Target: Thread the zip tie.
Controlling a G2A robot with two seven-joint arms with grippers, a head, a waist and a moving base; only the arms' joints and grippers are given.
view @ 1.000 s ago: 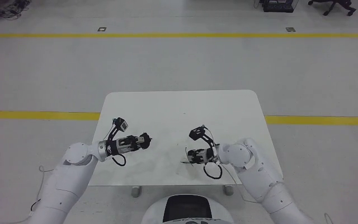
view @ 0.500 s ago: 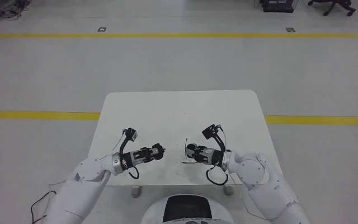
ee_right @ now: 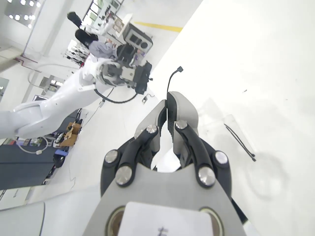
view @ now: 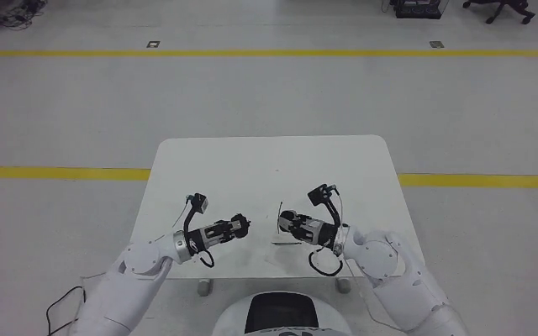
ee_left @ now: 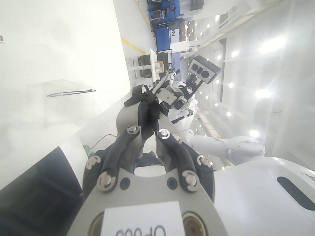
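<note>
Top view: the white desk [view: 252,160] carries both arms over its near half. The left gripper [view: 242,223] and the right gripper [view: 282,223] face each other, near but apart. A black zip tie [view: 280,210] sticks out of the right gripper as a thin dark line. A second zip tie [view: 286,244] lies flat on the desk, just beside the right gripper on the side toward the robot.

Left wrist view: the left gripper [ee_left: 147,101] has its fingers pressed together. I cannot tell whether anything is pinched between the pads. Beyond it the second zip tie [ee_left: 71,92] lies on a clear sheet [ee_left: 66,109] on the desk [ee_left: 61,25], straight, with its head at one end.

Right wrist view: the right gripper [ee_right: 167,99] is clamped narrow on the zip tie [ee_right: 172,77]. The strap curves out from the fingertips, with its square head free at the far end. The left gripper [ee_right: 144,79] hangs farther off, clear of that head. The second zip tie [ee_right: 240,141] rests on the clear sheet [ee_right: 236,124], to one side of the clamped fingers.
</note>
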